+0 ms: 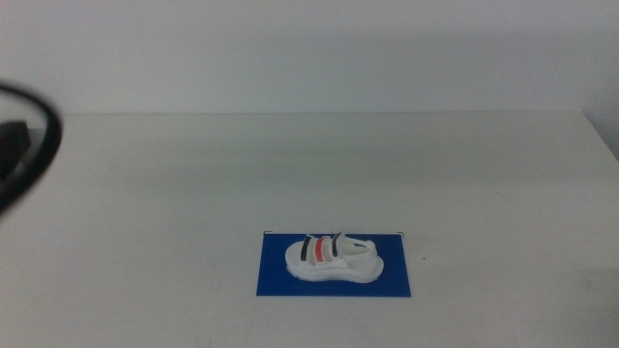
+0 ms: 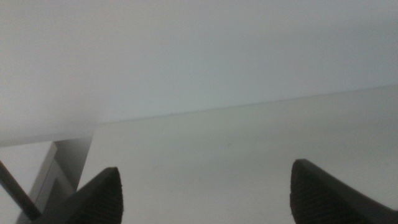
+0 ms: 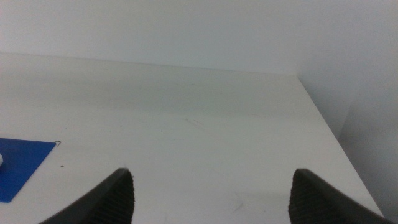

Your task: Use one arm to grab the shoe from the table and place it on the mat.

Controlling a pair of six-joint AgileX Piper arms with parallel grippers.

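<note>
A small white sandal-like shoe (image 1: 334, 257) with a thick white sole and three straps, black, red and black, lies on a flat, thin, deep blue rectangular mat (image 1: 274, 276). The shoe sits lengthwise along the mat, sole down, inside the mat's edges, with blue showing all around it. The mat lies flat on the large plain white desk (image 1: 319, 164), in the near middle of the desk in the middle view, slightly right of centre.

Neither tool touches the shoe or the mat. The left tool (image 2: 205, 190) has its two dark jaws spread wide, with only bare white desk surface between them; the desk's far edge and a pale wall show beyond. At the left edge of the middle view, part of the black jointed left arm with its looping black cable (image 1: 37, 145) juts in, well apart from the mat.

The right tool (image 3: 211, 190) also has its jaws spread wide over bare desk. In the right wrist view a corner of the blue mat appears off to one side, with a tiny bit of white, probably the shoe, at the picture's edge. The right arm is out of the middle view.
</note>
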